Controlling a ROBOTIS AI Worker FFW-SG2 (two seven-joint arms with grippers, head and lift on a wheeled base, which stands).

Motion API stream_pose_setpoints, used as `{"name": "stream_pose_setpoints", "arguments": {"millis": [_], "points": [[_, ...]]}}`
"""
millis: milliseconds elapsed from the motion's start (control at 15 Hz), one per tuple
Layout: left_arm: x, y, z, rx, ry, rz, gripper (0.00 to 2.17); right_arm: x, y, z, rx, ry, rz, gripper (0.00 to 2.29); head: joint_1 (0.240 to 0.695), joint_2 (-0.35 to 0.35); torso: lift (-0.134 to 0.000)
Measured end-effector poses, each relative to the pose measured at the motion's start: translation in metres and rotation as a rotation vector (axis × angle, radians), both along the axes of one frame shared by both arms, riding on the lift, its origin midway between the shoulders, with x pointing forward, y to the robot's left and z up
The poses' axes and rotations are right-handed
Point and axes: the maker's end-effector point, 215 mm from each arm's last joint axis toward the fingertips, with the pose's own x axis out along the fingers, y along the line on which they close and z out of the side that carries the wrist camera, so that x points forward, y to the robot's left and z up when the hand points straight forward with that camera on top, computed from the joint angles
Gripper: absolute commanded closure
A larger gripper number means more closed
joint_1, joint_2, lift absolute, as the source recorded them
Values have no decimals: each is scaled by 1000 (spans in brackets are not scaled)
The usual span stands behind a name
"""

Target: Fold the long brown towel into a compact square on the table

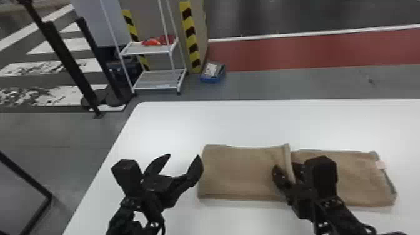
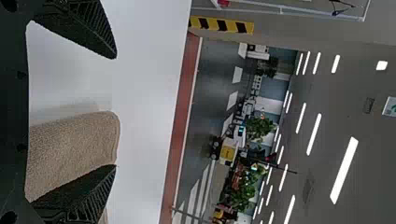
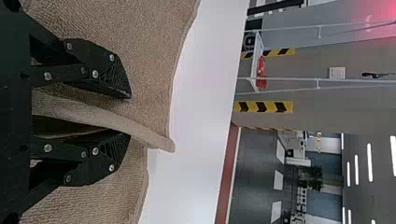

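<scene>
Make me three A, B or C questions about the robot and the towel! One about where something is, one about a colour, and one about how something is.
1. Where is the left gripper?
A) At the right end of the towel
B) By the towel's left end
C) Down on the floor

2. What colour is the table?
A) Green
B) Black
C) White

3. How are the fingers of the right gripper?
A) Apart, with a raised towel edge between them
B) Shut, with nothing between them
C) Apart, far from the towel

1: B, the head view shows it at that end.
2: C, its bare top is white.
3: A, the right wrist view shows the edge running through the gap.
</scene>
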Motion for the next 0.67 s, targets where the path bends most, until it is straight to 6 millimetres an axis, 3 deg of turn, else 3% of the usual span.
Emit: {"name": "stream_pose_setpoints", "arguments": {"millis": [67, 200, 400, 667], "points": [[0, 0, 0, -1, 0, -3, 36, -1, 0, -2, -4, 8, 0, 765, 695, 218, -124], [-1, -1, -1, -2, 1, -8, 36, -2, -1, -5, -7, 16, -1, 1177, 695, 216, -124], [-2, -2, -2, -3, 1, -13, 36, -3, -1, -3, -8, 12, 0, 1501, 695, 216, -124], [-4, 2, -2, -2, 2, -11, 39, -4, 0, 2, -6, 7, 0, 1504, 695, 222, -124]]}}
